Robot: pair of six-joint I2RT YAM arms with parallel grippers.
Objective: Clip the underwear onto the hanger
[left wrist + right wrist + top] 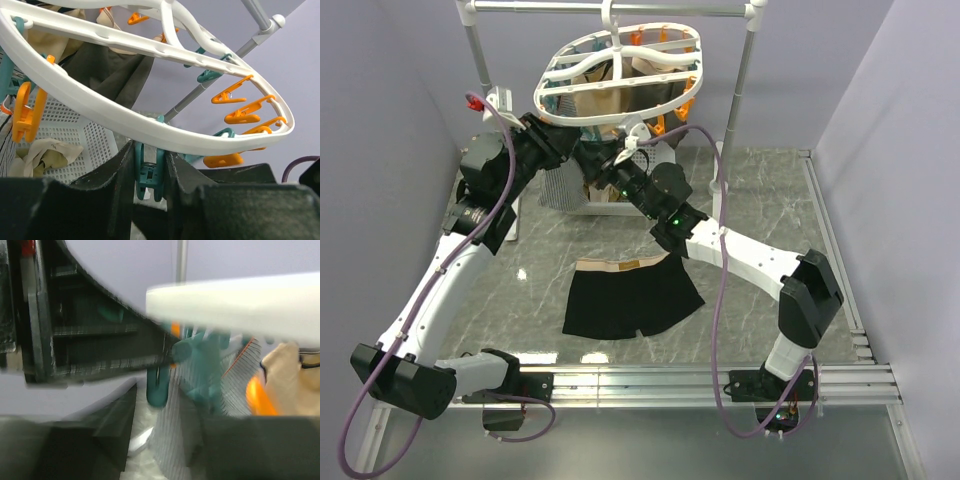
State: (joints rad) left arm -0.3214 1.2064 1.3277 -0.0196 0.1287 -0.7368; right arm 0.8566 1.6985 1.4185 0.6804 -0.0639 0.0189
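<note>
The black underwear (632, 295) with a tan waistband lies flat on the table, and no gripper touches it. The white oval hanger (620, 70) hangs from the rail and tilts down to the left. My left gripper (557, 137) is at the hanger's near-left rim. In the left wrist view it (149, 175) is shut on a teal clothespin (149, 172) under the hanger's rim (100, 107). My right gripper (607, 165) is just below the hanger's near edge. In the blurred right wrist view it (160, 435) is open and empty, below a teal clothespin (159, 385) and the rim (235, 302).
A white perforated basket (568, 192) with cloths stands behind the arms. Beige garments (620, 95) and a dark cloth (115, 70) hang from the frame. The grey rail stand's post (735, 95) rises at the right. Orange clothespins (245, 112) dangle along the far rim.
</note>
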